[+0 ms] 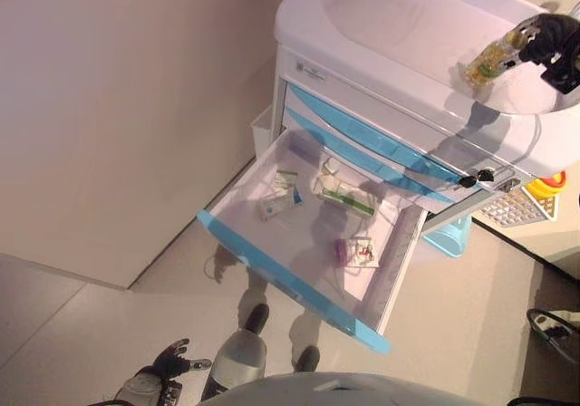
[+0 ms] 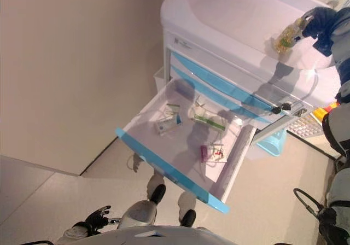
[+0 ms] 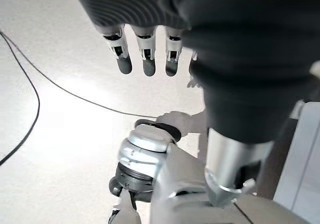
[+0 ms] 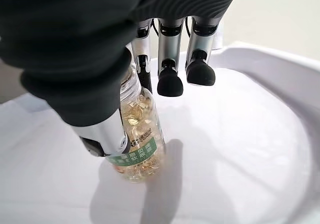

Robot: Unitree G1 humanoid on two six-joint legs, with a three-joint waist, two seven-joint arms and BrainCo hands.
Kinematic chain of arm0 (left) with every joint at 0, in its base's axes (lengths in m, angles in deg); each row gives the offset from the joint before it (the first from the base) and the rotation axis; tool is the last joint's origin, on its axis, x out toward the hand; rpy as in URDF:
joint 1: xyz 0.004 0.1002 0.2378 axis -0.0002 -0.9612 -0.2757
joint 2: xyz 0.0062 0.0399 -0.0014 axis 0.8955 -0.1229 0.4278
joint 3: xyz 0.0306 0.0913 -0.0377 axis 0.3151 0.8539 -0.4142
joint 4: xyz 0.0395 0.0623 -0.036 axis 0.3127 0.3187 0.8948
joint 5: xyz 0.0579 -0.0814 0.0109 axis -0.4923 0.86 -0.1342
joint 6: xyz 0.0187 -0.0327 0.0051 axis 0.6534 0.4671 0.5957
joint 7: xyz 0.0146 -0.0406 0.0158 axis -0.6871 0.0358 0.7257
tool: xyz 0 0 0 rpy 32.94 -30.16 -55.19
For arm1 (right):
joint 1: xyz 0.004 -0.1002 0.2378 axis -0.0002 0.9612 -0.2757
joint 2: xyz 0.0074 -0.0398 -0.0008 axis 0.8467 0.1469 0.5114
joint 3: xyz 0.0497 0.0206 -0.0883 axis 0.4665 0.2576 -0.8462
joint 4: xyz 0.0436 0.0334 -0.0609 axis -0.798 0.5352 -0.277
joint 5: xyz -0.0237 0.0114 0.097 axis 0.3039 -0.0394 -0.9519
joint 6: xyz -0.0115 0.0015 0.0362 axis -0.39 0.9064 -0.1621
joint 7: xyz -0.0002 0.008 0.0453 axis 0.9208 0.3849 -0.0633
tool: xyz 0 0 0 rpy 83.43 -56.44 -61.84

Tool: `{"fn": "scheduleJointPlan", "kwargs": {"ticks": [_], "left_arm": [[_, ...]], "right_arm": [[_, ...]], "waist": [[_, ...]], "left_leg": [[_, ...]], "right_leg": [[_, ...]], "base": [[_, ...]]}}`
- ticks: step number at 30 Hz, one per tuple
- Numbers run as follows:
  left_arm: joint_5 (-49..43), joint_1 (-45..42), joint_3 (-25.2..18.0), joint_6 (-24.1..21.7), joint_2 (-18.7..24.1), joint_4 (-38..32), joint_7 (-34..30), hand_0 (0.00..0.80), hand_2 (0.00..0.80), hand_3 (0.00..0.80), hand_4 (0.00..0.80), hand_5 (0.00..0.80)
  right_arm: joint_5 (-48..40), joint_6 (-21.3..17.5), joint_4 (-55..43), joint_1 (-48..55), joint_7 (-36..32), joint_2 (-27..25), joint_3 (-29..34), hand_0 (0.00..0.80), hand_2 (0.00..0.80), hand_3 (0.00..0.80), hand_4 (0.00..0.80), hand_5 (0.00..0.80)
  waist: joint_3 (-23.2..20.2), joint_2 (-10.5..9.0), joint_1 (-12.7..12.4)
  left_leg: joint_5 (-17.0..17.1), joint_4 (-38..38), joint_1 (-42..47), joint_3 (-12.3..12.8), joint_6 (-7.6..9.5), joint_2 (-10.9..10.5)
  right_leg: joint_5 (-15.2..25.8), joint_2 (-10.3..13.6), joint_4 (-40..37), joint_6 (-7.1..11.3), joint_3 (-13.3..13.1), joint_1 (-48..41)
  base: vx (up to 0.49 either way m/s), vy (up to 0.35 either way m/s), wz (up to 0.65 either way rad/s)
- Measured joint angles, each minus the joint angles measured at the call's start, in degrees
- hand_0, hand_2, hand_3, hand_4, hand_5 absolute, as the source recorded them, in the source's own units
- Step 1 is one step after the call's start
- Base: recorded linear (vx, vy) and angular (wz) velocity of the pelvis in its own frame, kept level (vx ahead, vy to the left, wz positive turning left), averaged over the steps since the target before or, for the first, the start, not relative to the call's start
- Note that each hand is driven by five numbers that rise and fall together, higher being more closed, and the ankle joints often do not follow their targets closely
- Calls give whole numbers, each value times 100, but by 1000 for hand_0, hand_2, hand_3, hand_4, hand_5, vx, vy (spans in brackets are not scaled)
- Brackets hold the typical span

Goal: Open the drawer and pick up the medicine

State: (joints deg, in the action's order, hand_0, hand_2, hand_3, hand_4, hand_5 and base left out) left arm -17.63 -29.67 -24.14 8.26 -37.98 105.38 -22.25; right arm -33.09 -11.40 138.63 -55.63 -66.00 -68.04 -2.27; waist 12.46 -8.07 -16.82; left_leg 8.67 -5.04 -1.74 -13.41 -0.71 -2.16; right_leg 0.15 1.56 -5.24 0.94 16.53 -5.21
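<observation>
Medicine bottle (image 4: 136, 134), clear plastic with a green label and yellow capsules, is pinched between the right hand (image 1: 553, 43)'s thumb and fingers (image 4: 170, 79), its base at the white cabinet top (image 1: 399, 25) near the right edge. Blue-fronted white drawer (image 1: 272, 265) stands open. Left hand (image 1: 172, 361) hangs low, fingers relaxed.

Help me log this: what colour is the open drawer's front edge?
Light blue; the open drawer's front edge shows best in the left eye view.
</observation>
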Motion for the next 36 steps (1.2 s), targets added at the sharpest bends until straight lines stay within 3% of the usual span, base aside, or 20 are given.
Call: {"fn": "scheduleJointPlan", "kwargs": {"ticks": [6, 7, 8, 9, 24, 36], "left_arm": [[16, 4, 1, -32, 29, -224, 34, 0, 0, 0, 0, 0], [16, 19, 0, -40, 29, -230, 40, 0, 0, 0, 0, 0], [17, 35, 0, -40, 29, -232, 56, 0, 0, 0, 0, 0], [19, 43, 2, -40, 29, -238, 65, 0, 0, 0, 0, 0], [129, 47, 5, -27, 35, -344, 70, 0, 0, 0, 0, 0], [125, 44, 10, -28, 36, -335, 54, 0, 0, 0, 0, 0]], "right_arm": [[224, 28, 20, -170, -258, -1, -39, 800, 800, 800, 800, 800], [229, 28, 24, -171, -288, -1, -39, 718, 718, 718, 718, 718], [230, 28, 28, -172, -318, -1, -39, 144, 144, 144, 144, 144], [231, 29, 31, -178, -316, -1, -39, 0, 0, 0, 0, 0], [272, -26, 58, -209, -160, -1, -116, 0, 0, 0, 0, 0], [-4, -221, 54, -330, 1132, -32, -83, 0, 0, 0, 0, 0]], "waist": [[74, -31, -5], [74, -31, -2], [74, -31, 0], [74, -31, 0], [83, -32, 3], [83, -31, 16]], "left_leg": [[-16, 0, -12, -27, -22, -25], [-16, 0, -10, -26, -23, -24], [-17, 0, -10, -24, -23, -21], [-17, 0, -9, -24, -24, -20], [3, 0, 7, 6, 5, -14], [4, 0, 30, 59, 6, -6]], "right_leg": [[0, 15, 0, 0, -26, 0], [0, 15, 0, 0, -27, -1], [0, 13, 0, 0, -31, 0], [0, 11, 0, 0, -32, 0], [0, 9, 0, 0, -61, -1], [1, 7, -1, 0, -132, -1]], "base": [[6, -4, 2], [0, 0, 0], [0, 0, 0], [0, 0, 0], [0, 0, 0], [-20, -7, -1]]}}
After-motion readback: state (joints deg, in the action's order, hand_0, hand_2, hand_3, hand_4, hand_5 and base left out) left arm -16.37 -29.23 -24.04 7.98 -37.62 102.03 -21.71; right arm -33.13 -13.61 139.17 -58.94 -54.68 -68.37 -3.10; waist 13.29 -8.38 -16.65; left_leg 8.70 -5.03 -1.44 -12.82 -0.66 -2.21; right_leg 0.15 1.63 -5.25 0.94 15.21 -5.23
